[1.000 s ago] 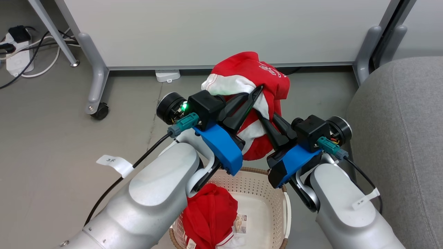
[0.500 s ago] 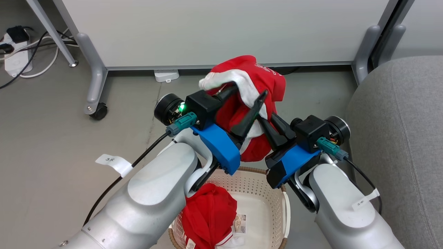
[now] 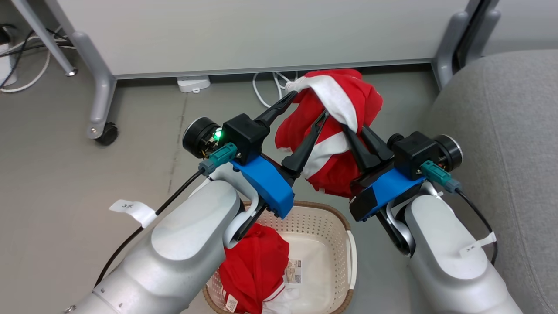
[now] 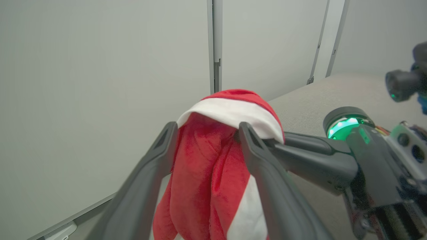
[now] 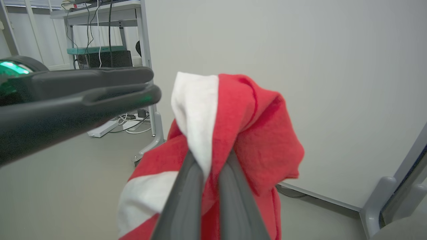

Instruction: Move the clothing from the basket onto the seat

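A red jersey with white panels (image 3: 338, 144) hangs in the air above the floor, beyond the basket. My right gripper (image 3: 350, 131) is shut on its white band, as the right wrist view confirms (image 5: 210, 163). My left gripper (image 3: 307, 105) stands open right beside it, with the cloth (image 4: 206, 173) loose between its fingers (image 4: 248, 140) and the white band resting on their tips. A second red jersey (image 3: 255, 266) lies in the cream perforated basket (image 3: 324, 218) below my arms. The grey seat (image 3: 501, 131) lies at the right.
A white partition panel (image 3: 261, 35) on grey feet, one with a caster (image 3: 106, 133), closes off the far side. Cables (image 3: 26, 83) run over the floor at the upper left, and a white cable (image 3: 268, 89) lies under the panel. Grey floor surrounds the basket.
My left gripper has opened and let go of the jersey, which now hangs from the shut right gripper. The head camera has shifted, so the whole picture has moved.
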You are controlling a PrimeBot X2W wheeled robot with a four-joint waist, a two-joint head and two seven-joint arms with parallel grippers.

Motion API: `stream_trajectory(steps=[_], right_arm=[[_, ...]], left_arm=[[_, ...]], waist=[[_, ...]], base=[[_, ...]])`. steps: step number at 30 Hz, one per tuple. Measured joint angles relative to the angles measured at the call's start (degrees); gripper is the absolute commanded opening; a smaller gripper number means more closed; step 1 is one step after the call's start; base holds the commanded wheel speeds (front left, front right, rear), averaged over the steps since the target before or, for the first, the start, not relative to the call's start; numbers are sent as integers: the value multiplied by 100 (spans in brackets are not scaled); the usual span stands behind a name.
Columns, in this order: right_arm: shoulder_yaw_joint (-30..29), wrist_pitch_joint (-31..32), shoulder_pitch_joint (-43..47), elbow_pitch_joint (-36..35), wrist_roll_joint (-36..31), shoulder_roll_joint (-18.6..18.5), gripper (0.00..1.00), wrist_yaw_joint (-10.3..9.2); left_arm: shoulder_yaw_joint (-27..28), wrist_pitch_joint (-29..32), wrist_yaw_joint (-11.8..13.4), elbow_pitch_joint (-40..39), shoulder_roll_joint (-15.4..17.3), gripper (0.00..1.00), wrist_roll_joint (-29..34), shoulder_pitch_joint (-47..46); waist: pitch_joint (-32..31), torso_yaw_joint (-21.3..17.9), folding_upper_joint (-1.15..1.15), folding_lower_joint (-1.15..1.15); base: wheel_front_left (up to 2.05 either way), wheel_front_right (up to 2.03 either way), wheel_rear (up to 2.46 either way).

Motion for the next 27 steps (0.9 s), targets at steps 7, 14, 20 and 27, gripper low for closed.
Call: stream_trajectory(steps=[7, 14, 20, 27], right_arm=[[-309, 0, 82, -247, -156, -1, 0, 0], [-672, 0, 373, -619, -383, -10, 0, 0], [-847, 0, 571, -951, -435, -43, 0, 0], [-1084, 0, 823, -1360, -431, -70, 0, 0]], left_arm=[[14, -64, 99, -235, 105, 100, 162, 52], [-66, -104, 140, -423, 125, 100, 376, 136], [-138, -111, 140, -498, 155, 100, 508, 154], [-269, -119, 125, -526, 132, 100, 598, 158]], waist=[[122, -415, 0, 0], [230, -920, 0, 0], [320, -1391, 0, 0], [412, -1922, 0, 0]], base=[[0, 0, 0], [0, 0, 0], [0, 0, 0], [0, 0, 0]])
